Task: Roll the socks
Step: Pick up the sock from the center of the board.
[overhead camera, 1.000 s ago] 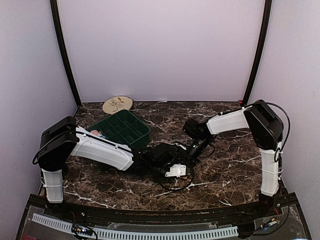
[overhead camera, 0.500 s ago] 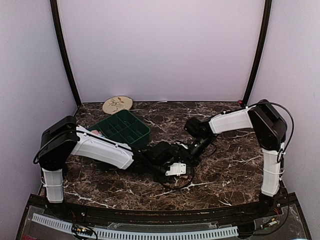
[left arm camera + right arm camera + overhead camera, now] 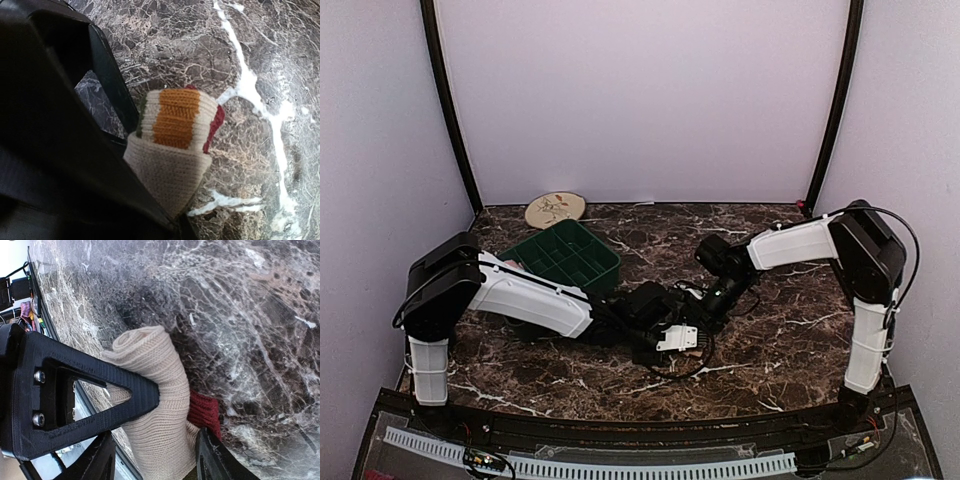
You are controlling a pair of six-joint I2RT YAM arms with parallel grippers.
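The striped sock is seen rolled into a compact bundle, its cream cuff wrapped over tan and cream bands, the dark red toe shown at one side, set against the marble tabletop

Pale lilac walls behind a dark brown, white-veined marble table.

Striped sock runs off the right wrist view's bottom edge
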